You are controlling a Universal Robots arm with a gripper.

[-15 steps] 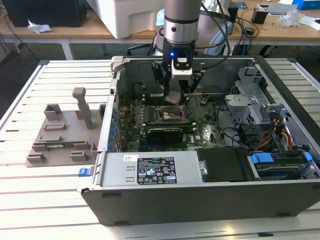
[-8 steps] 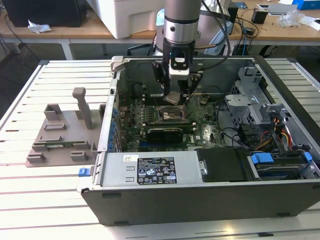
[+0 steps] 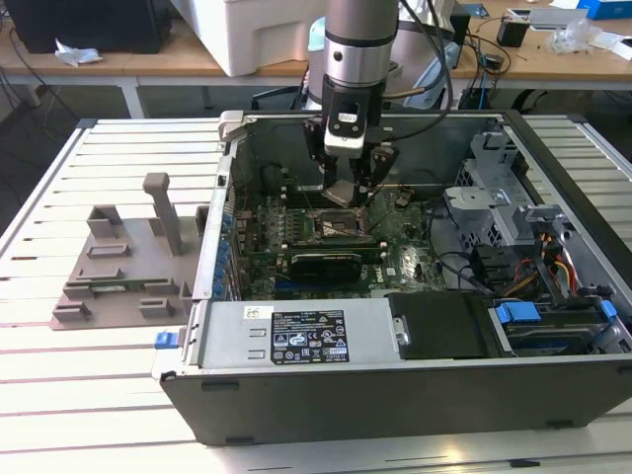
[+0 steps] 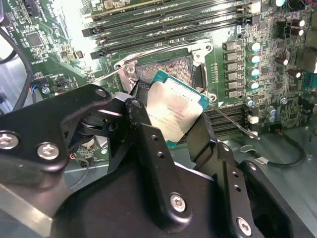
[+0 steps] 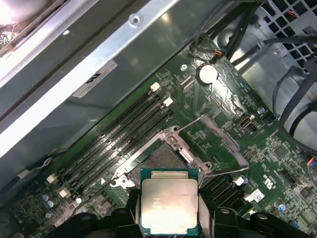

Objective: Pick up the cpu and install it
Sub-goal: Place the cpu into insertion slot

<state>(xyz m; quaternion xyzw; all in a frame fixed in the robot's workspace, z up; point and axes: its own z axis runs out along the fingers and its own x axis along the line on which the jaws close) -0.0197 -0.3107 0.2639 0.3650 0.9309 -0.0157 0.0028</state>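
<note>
— What have you got hold of?

— The cpu (image 5: 169,202), a small flat square chip with a pale silver metal top and a green rim. My black two-fingered gripper (image 3: 346,188) is closed to just the chip's width, with a finger (image 4: 146,134) pressed on each of two opposite edges. I judge that grip keeps me off the lid and off the contact face underneath.

— And where is it?

— In the air inside the open grey metal computer case (image 3: 395,395), low over the green motherboard (image 5: 277,148). It is close to the black square-framed socket (image 4: 168,69) but not seated in it. In the first wrist view the metal top faces up toward my wrist.

— Is the socket uncovered?

— Yes. Its silver hinged retention frame (image 5: 225,141) stands swung open to one side, so the socket bed is bare. That is probably why I can carry the chip flat rather than angle it under anything.
</note>
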